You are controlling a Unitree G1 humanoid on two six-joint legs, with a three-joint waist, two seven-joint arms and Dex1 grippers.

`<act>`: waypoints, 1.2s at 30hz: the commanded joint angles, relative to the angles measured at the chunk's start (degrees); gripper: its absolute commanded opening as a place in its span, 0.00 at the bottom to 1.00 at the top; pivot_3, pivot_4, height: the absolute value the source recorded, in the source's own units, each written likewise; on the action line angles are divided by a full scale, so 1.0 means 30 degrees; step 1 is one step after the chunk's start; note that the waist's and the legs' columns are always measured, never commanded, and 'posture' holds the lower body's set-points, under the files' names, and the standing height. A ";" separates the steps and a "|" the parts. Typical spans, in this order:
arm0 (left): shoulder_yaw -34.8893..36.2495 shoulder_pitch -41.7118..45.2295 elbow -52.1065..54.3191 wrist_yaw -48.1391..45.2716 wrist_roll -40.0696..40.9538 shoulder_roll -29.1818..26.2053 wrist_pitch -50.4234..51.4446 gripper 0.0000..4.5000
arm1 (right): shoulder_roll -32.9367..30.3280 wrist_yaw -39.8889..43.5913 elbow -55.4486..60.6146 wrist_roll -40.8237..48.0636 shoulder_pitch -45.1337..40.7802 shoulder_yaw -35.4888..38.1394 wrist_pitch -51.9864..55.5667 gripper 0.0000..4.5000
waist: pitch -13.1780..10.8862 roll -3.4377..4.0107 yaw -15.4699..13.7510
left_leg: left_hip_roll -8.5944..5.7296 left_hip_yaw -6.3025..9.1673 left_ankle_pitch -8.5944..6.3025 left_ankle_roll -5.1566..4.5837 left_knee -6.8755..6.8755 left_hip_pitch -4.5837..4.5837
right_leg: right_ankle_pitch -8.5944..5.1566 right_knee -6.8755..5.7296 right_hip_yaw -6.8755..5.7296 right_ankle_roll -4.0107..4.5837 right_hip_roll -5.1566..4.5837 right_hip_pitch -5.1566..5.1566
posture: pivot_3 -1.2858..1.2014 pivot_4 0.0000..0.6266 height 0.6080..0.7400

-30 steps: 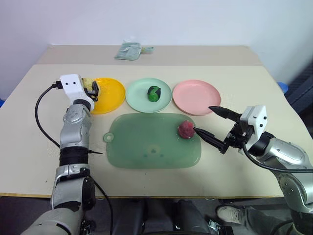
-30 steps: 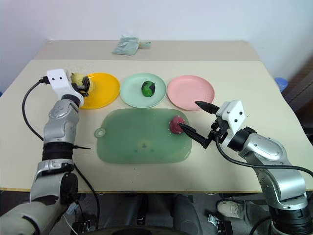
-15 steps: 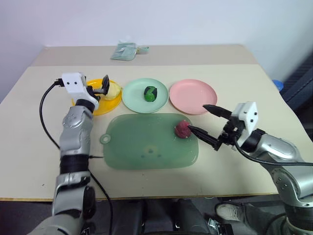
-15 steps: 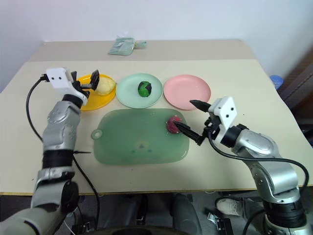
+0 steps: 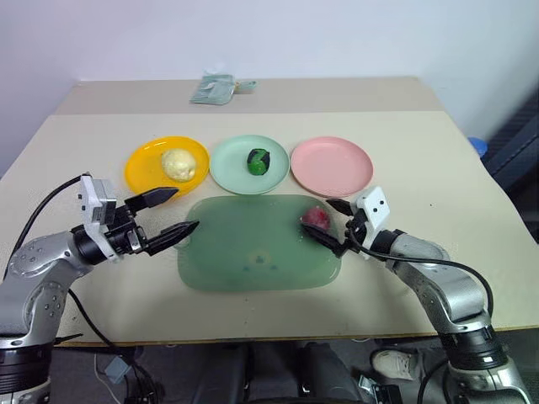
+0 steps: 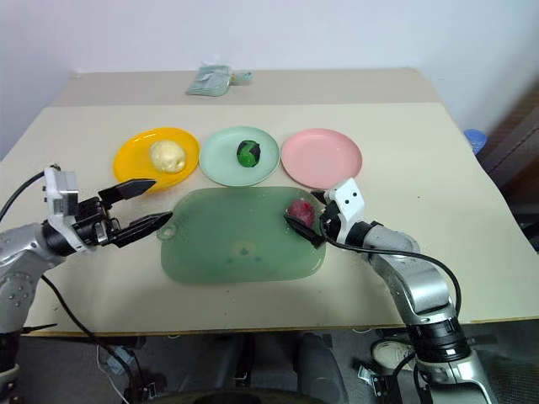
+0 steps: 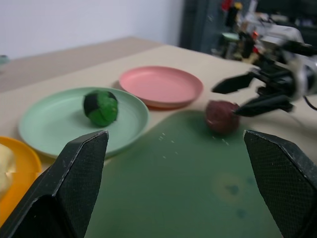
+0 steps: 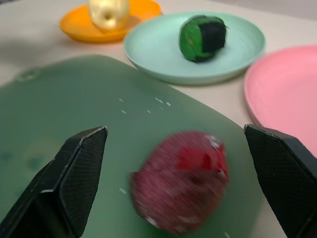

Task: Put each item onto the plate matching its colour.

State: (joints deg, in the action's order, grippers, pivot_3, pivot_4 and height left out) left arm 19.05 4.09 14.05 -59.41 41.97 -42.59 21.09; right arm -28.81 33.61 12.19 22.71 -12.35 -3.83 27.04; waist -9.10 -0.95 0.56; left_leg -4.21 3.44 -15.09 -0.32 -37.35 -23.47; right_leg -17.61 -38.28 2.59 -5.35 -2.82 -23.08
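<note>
Your right tool (image 5: 331, 223) has its fingers apart on either side of the dark red lump (image 5: 316, 218), which sits at the tray's (image 5: 253, 252) right edge. Your left tool (image 5: 168, 212) hangs spread and empty by the tray's left edge. Yellow lump (image 5: 178, 163) rests on the orange plate (image 5: 139, 164), green lump (image 5: 258, 159) on the mint plate (image 5: 227, 164); the pink plate (image 5: 333, 165) is bare.

Yellow lump (image 5: 178, 163) on orange plate (image 5: 143, 160), green lump (image 5: 258, 160) on mint plate (image 5: 227, 160), red lump (image 5: 315, 219) beside pink plate (image 5: 333, 164).

Pale beige table (image 5: 438, 126) w/ seam across far end, plain white wall (image 5: 337, 34) behind, dark floor at right, blue obj (image 5: 486, 149) by table's right edge, even lighting
</note>
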 commanded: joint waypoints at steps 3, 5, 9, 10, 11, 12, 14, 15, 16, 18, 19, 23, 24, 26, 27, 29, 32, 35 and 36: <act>0.0365 -0.0450 0.1138 0.0112 0.0038 0.0029 -0.0212 0.99 | 0.0390 0.0631 -0.1271 -0.0802 -0.0448 -0.0162 -0.1041 1.00 | -0.0001 0.0004 0.0061 | 0.0001 0.0000 0.0001 0.0002 0.0022 0.0000 | 0.0000 -0.0001 0.0001 0.0000 0.0001 -0.0012 | 0.52 0.24 1.00; 0.0298 -0.0721 0.1371 0.0185 -0.0084 0.0094 -0.0290 1.00 | 0.0514 0.0819 -0.1773 -0.1066 -0.0585 -0.0217 -0.1316 0.95 | -0.0001 0.0006 0.0072 | 0.0001 -0.0003 0.0001 0.0002 0.0028 0.0000 | 0.0000 0.0000 0.0002 0.0000 0.0001 -0.0016 | 0.52 0.24 1.00; 0.0356 -0.0972 0.1687 0.0690 -0.0077 0.0305 -0.0214 1.00 | 0.0791 0.1059 -0.2148 -0.1278 -0.1053 -0.0051 -0.1742 0.62 | -0.0002 0.0008 0.0065 | 0.0002 -0.0002 0.0004 0.0007 0.0032 0.0000 | 0.0001 -0.0002 0.0002 0.0001 0.0003 -0.0019 | 0.52 0.24 1.00; 0.0353 -0.1060 0.1776 0.0874 -0.0114 0.0375 -0.0198 1.00 | 0.0807 0.1187 -0.2075 -0.1219 -0.1211 0.0047 -0.1764 0.50 | -0.0003 0.0011 0.0065 | 0.0002 -0.0003 0.0004 0.0007 0.0031 0.0000 | 0.0001 0.0000 0.0002 0.0001 0.0003 -0.0018 | 0.52 0.24 1.00; 0.0329 -0.1140 0.1850 0.0995 -0.0163 0.0439 -0.0228 1.00 | 0.0796 0.1315 -0.1998 -0.1168 -0.1343 0.0133 -0.1803 0.39 | -0.0003 0.0011 0.0066 | 0.0001 -0.0003 0.0004 0.0006 0.0031 0.0000 | 0.0001 0.0000 0.0003 0.0000 0.0002 -0.0017 | 0.52 0.24 1.00; 0.0308 -0.1199 0.1923 0.1161 -0.0190 0.0512 -0.0237 1.00 | 0.0799 0.1410 -0.1929 -0.1097 -0.1465 0.0235 -0.1810 0.28 | -0.0003 0.0011 0.0061 | 0.0001 -0.0003 0.0003 0.0005 0.0031 0.0001 | 0.0001 0.0000 0.0003 0.0000 0.0002 -0.0017 | 0.52 0.24 1.00; 0.0263 -0.1250 0.2109 0.1825 -0.0377 0.0802 -0.0274 1.00 | 0.0812 0.1460 -0.1780 -0.0981 -0.1762 0.0499 -0.1801 0.18 | -0.0003 0.0011 0.0021 | 0.0001 -0.0003 0.0003 0.0005 0.0031 0.0001 | 0.0001 0.0000 0.0003 0.0000 0.0002 -0.0016 | 0.52 0.24 1.00; 0.0223 -0.1236 0.2212 0.2201 -0.0516 0.0994 -0.0320 1.00 | 0.0811 0.1543 -0.1725 -0.0864 -0.1927 0.0626 -0.1739 0.18 | -0.0003 0.0011 0.0019 | 0.0001 -0.0003 0.0003 0.0005 0.0030 0.0001 | 0.0001 0.0000 0.0002 0.0000 0.0003 -0.0014 | 0.52 0.24 1.00; 0.0106 -0.1117 0.2320 0.2864 -0.0749 0.1275 -0.0275 1.00 | 0.0816 0.1638 -0.1756 -0.0642 -0.2267 0.0810 -0.1573 0.18 | -0.0003 0.0011 0.0021 | 0.0001 -0.0003 0.0003 0.0005 0.0029 0.0001 | 0.0001 0.0001 0.0002 0.0000 0.0003 -0.0014 | 0.52 0.24 1.00; -0.0119 -0.0934 0.2569 0.3778 -0.0840 0.1752 -0.0029 1.00 | 0.0800 0.1825 -0.2022 -0.0346 -0.2938 0.1067 -0.1341 0.18 | -0.0006 0.0016 0.0037 | 0.0000 -0.0004 0.0002 0.0004 0.0026 0.0001 | 0.0002 0.0003 0.0002 -0.0001 0.0002 -0.0013 | 0.52 0.24 1.00; -0.0196 -0.0893 0.2696 0.4068 -0.0834 0.1895 0.0113 1.00 | 0.0772 0.1880 -0.2150 -0.0304 -0.3178 0.1123 -0.1278 0.18 | -0.0005 0.0015 0.0045 | 0.0000 -0.0004 0.0003 0.0005 0.0027 0.0001 | 0.0003 0.0003 0.0003 -0.0001 0.0002 -0.0014 | 0.52 0.24 1.00; -0.0835 -0.0988 0.3237 0.4959 -0.1333 0.2620 -0.0065 1.00 | 0.0534 0.2336 -0.2442 0.0063 -0.4009 0.1410 -0.0815 0.18 | -0.0002 0.0020 0.0036 | 0.0001 -0.0004 0.0003 0.0005 0.0031 0.0001 | 0.0003 0.0003 0.0002 -0.0001 0.0004 -0.0016 | 0.52 0.24 1.00; -0.0815 -0.1044 0.3384 0.5112 -0.1273 0.2730 -0.0054 1.00 | 0.0528 0.2641 -0.2253 0.0477 -0.4068 0.1496 -0.0491 0.18 | -0.0002 0.0019 0.0039 | 0.0001 -0.0005 0.0003 0.0005 0.0031 0.0001 | 0.0003 0.0003 0.0002 -0.0001 0.0004 -0.0016 | 0.52 0.24 1.00; -0.0699 -0.1208 0.3580 0.5297 -0.1244 0.2860 -0.0059 1.00 | 0.0622 0.2913 -0.2011 0.0885 -0.4301 0.1518 -0.0101 0.30 | -0.0003 0.0020 0.0033 | 0.0001 -0.0003 0.0003 0.0005 0.0030 0.0000 | 0.0003 0.0003 0.0002 -0.0001 0.0004 -0.0015 | 0.52 0.24 1.00; -0.0717 -0.1284 0.3646 0.5402 -0.1341 0.2930 -0.0123 1.00 | 0.0672 0.3206 -0.1869 0.1115 -0.4502 0.1366 0.0114 0.36 | -0.0003 0.0020 0.0040 | 0.0001 -0.0004 0.0003 0.0005 0.0031 0.0001 | 0.0003 0.0003 0.0002 -0.0001 0.0004 -0.0015 | 0.52 0.24 1.00; -0.0691 -0.1452 0.3812 0.5573 -0.1369 0.3051 -0.0187 1.00 | 0.0863 0.3490 -0.1702 0.1269 -0.4848 0.1043 0.0355 0.56 | -0.0003 0.0021 0.0050 | 0.0001 -0.0004 0.0003 0.0004 0.0031 0.0000 | 0.0003 0.0003 0.0002 0.0000 0.0004 -0.0015 | 0.52 0.24 1.00; -0.0695 -0.1627 0.4030 0.5823 -0.1370 0.3201 -0.0177 1.00 | 0.1373 0.3358 -0.2496 0.0549 -0.5533 0.0528 -0.0264 0.90 | -0.0003 0.0022 0.0096 | 0.0003 -0.0003 0.0003 0.0005 0.0037 0.0000 | 0.0003 0.0002 0.0002 0.0000 0.0005 -0.0022 | 0.52 0.24 1.00; -0.0584 -0.2007 0.4325 0.6002 -0.1445 0.3234 -0.0244 1.00 | 0.2281 0.2375 -0.4484 -0.1166 -0.6595 -0.0056 -0.2020 0.99 | -0.0002 0.0022 0.0119 | 0.0004 -0.0004 0.0007 0.0012 0.0042 0.0001 | 0.0003 -0.0001 0.0002 0.0000 0.0008 -0.0032 | 0.52 0.24 1.00; -0.0514 -0.2121 0.4427 0.6084 -0.1473 0.3235 -0.0278 1.00 | 0.2534 0.2401 -0.5150 -0.1513 -0.6920 -0.0273 -0.2457 0.99 | -0.0002 0.0022 0.0109 | 0.0003 -0.0006 0.0007 0.0012 0.0040 0.0001 | 0.0004 -0.0001 0.0003 0.0000 0.0007 -0.0031 | 0.52 0.24 1.00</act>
State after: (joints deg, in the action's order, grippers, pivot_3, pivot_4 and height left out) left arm 16.36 -2.01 25.10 -41.57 37.67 -32.93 21.52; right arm -22.00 41.34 -1.37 20.12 -31.29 -4.03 22.74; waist -9.11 -0.88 0.89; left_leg -4.20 3.42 -15.07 -0.28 -37.24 -23.47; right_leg -17.60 -38.29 2.60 -5.35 -2.80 -23.19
